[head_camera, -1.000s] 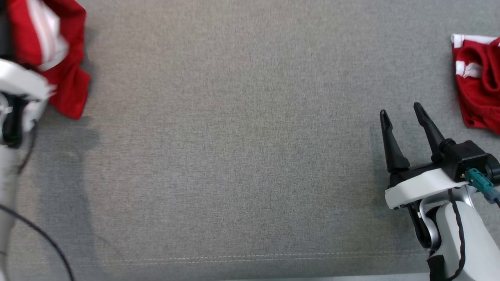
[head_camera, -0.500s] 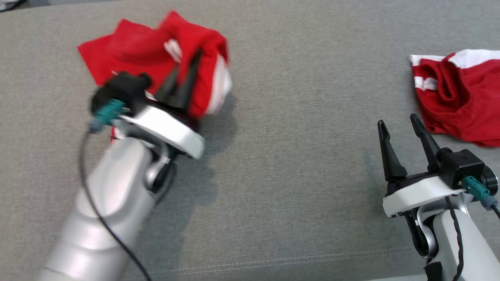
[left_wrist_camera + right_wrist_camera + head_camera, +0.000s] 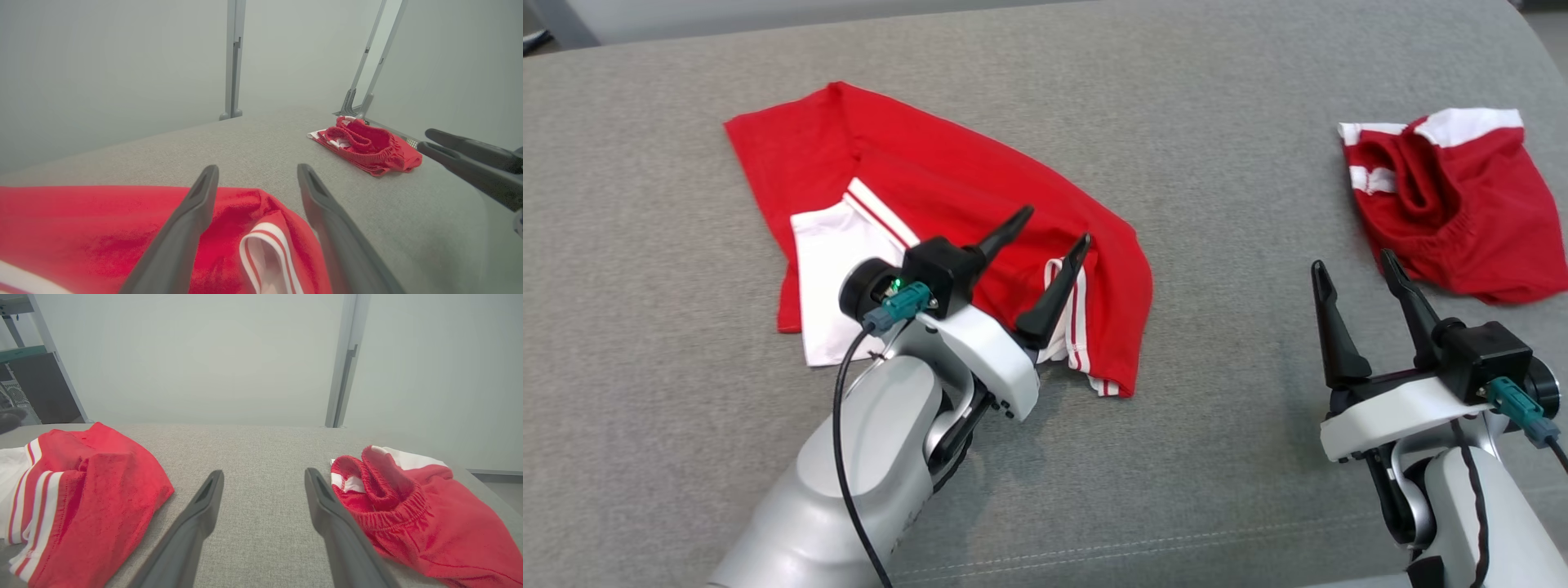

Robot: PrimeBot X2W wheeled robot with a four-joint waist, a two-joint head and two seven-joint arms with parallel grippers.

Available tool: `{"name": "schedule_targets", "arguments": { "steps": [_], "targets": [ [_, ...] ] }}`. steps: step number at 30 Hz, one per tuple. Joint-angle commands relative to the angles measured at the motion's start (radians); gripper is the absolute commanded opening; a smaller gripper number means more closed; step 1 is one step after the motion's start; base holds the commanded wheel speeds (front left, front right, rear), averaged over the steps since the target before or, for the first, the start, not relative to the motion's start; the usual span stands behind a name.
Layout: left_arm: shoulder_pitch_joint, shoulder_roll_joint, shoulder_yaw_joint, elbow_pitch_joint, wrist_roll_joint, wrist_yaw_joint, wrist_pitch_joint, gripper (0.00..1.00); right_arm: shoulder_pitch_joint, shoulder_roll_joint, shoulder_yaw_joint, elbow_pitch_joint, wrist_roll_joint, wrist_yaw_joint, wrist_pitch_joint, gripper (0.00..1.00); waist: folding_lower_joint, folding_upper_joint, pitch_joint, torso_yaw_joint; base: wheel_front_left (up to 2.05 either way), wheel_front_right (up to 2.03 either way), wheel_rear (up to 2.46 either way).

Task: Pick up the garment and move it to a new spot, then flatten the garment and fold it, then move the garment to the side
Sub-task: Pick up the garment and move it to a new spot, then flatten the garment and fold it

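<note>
The left hand (image 3: 1057, 224) is now standing wide open and holding nothing. Just over a second ago it was pinched shut on the garment (image 3: 947, 180), which was bunched around its fingers. The release is leaving the garment lying on the worktop (image 3: 1217, 408), left of centre. I judge the move to a new spot done and flattening next.

The cloth is not lying flat. A white panel is folded over on its near left, a striped hem is doubled up under the hand, and the right edge is sitting rumpled. In the left wrist view the fingers are straddling that striped fold. Whether they are brushing the cloth I cannot tell.

The left forearm is rising from the lower left of the head view and slanting up to the right. The hand is rolled so that one finger is sitting farther out than the other, both pointing away from the robot.

The right hand (image 3: 1352, 260) is waiting at the lower right, equally open and empty, just beside the other garment (image 3: 1454, 220).
</note>
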Motion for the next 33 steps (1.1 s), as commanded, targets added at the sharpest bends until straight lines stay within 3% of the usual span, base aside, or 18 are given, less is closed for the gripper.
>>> {"name": "schedule_targets", "arguments": {
  "steps": [1, 10, 19, 25, 33],
  "targets": [
    [-0.006, 0.012, 0.049, -0.051, 0.007, 0.001, -0.006, 1.00, 0.003, 0.002, 0.020, -0.027, 0.007, 0.004, -0.013, 1.00, -0.0001, 0.0000, -0.011, 0.022, 0.00, 0.00, 0.00],
    [0.121, 0.046, 0.234, -0.150, 0.056, 0.055, -0.006, 1.00, -0.028, -0.009, 0.196, -0.020, 0.022, 0.004, -0.013, 1.00, -0.0001, 0.0000, -0.057, 0.157, 0.00, 0.00, 0.00],
    [0.290, 0.041, 0.391, -0.195, 0.083, 0.047, -0.006, 1.00, -0.108, -0.039, 0.384, 0.065, 0.024, 0.004, 0.010, 1.00, -0.0001, 0.0000, -0.065, 0.313, 0.00, 0.00, 0.00],
    [0.337, 0.021, 0.432, -0.210, 0.095, 0.033, -0.006, 1.00, -0.197, -0.048, 0.485, 0.129, 0.010, 0.004, 0.043, 1.00, -0.0001, 0.0000, -0.056, 0.375, 0.00, 0.00, 0.00],
    [0.357, 0.005, 0.449, -0.218, 0.086, 0.018, -0.006, 1.00, -0.307, -0.058, 0.627, 0.304, 0.043, 0.004, 0.102, 1.00, -0.0001, 0.0000, -0.021, 0.484, 0.00, 0.00, 0.00]
  ]
}}
